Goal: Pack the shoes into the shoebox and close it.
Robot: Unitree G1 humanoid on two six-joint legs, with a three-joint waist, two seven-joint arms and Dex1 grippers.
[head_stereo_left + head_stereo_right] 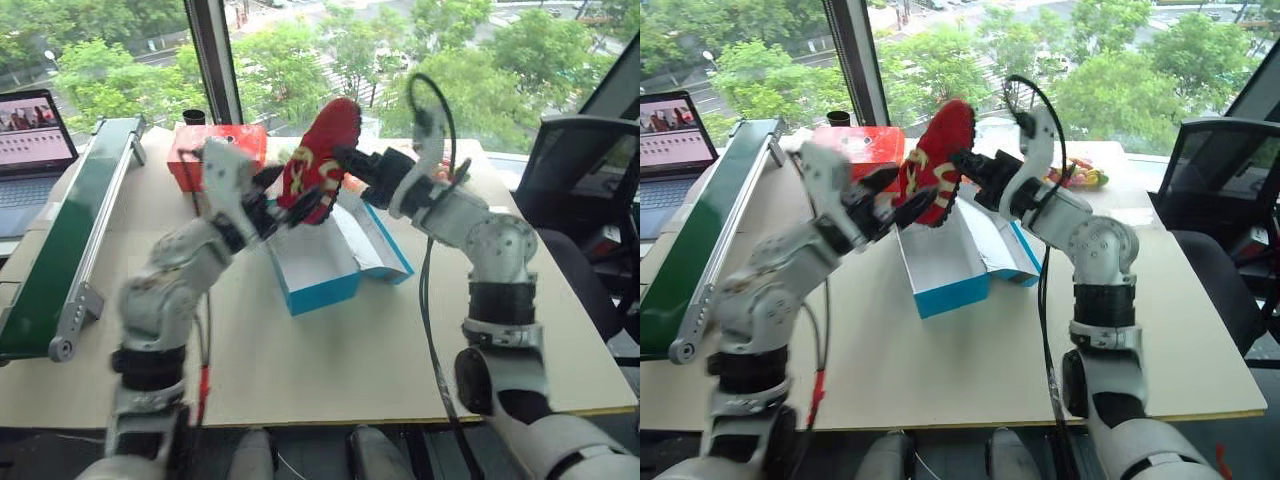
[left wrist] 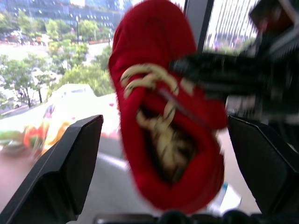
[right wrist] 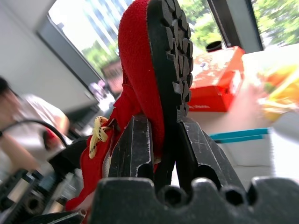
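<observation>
Right hand [image 3: 161,154] is clamped on a red shoe [image 1: 320,160], fingers [image 3: 135,149] pinching it across the sole and upper near the middle, black treaded sole facing the wrist camera. Shoe is held in the air, toe tilted up and away toward the window, above the open blue shoebox [image 1: 315,265]. Left hand [image 2: 168,154] is spread wide, fingers [image 2: 70,163] standing either side of the shoe's opening without pressing on it; the shoe sits in the gap between them, yellow-gold marks facing that wrist camera. From the head views the left hand is just beside the lower end of the shoe, right hand on the other side of it. Shoebox sits mid-bench [image 1: 300,350], white interior showing, lid folded out flat to the robot's right side. Can't tell whether a second shoe is already inside. Red box [image 1: 215,150] with white emblem sits behind the shoebox near the window, a dark cup [image 1: 194,117] just behind it. Green conveyor [image 1: 70,235] runs along the bench's left edge, laptop [image 1: 30,150] past it. Bagged orange toys [image 1: 1080,175] lie on the far right of the bench; black chair [image 1: 585,200] at right.
</observation>
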